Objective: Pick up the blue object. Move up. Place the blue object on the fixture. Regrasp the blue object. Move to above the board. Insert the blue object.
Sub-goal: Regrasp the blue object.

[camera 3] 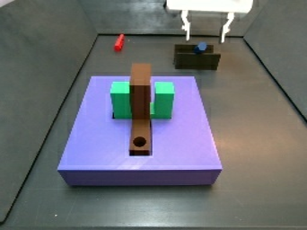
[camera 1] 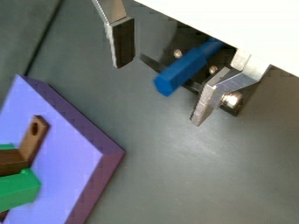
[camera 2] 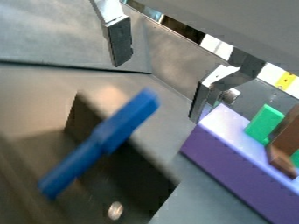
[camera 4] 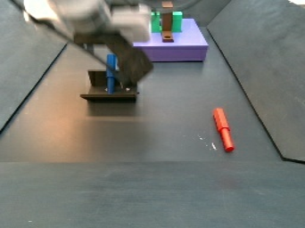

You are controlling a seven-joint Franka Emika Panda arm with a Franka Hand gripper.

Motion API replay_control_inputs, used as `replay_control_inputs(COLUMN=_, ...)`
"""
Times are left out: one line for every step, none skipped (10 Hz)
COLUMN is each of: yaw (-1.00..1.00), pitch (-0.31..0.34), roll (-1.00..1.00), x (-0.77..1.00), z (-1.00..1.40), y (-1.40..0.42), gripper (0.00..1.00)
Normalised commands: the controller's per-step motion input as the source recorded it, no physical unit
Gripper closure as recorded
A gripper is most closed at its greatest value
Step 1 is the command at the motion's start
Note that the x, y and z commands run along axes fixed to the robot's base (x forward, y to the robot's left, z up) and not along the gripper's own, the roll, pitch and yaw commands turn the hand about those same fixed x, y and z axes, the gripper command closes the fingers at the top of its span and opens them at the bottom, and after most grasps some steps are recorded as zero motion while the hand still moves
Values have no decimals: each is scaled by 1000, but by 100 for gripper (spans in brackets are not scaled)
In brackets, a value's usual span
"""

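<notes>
The blue object (camera 3: pixel 202 47) stands leaning in the recessed top of the fixture (camera 3: pixel 198 59), at the far right in a side view. It also shows in the fixture (camera 4: pixel 110 95) in a side view (camera 4: pixel 113 71). My gripper (camera 3: pixel 206 32) hangs just above it, open, its fingers apart on either side of the peg and not touching it. In both wrist views the blue object (camera 1: pixel 184 70) (camera 2: pixel 103 144) lies below the spread fingers (camera 1: pixel 121 39) (camera 2: pixel 119 44). The board (camera 3: pixel 180 135) lies nearer the front, apart from the gripper.
The board carries a green block (camera 3: pixel 120 99) and a long brown bar (camera 3: pixel 140 108) with a round hole. A red peg (camera 3: pixel 120 41) lies on the floor at the far left, also seen in a side view (camera 4: pixel 223 129). Dark walls ring the floor.
</notes>
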Motion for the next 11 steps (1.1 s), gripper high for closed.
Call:
replay_control_inputs(yaw=-23, pitch=0, roll=589, x=-109, z=403, y=-254, gripper=0)
replay_control_inputs(yaw=0, pitch=-197, roll=560, x=-60, z=40, y=-211, gripper=0)
replay_control_inputs(yaw=34, pitch=-491, roll=743, x=-66, z=-34, y=-177, gripper=0)
replay_control_inputs(yaw=106, pitch=-537, roll=911, x=-174, z=-46, y=-140, gripper=0)
replay_control_inputs(yaw=189, pitch=-249, roll=937, x=-80, z=71, y=-74, gripper=0)
replay_control_inputs(yaw=203, pitch=-134, roll=900, x=-26, z=246, y=-31, gripper=0)
replay_control_inputs(yaw=286, pitch=-131, roll=797, x=-154, z=74, y=0, gripper=0)
replay_control_inputs(yaw=374, pitch=-40, roll=831, x=-23, z=74, y=-3, gripper=0)
replay_control_inputs(yaw=431, pitch=0, roll=863, x=57, z=109, y=-43, gripper=0)
replay_control_inputs(yaw=483, pitch=0, roll=943, x=177, z=137, y=-86, gripper=0)
replay_control_inputs(yaw=480, pitch=0, roll=983, x=160, z=160, y=-54, gripper=0)
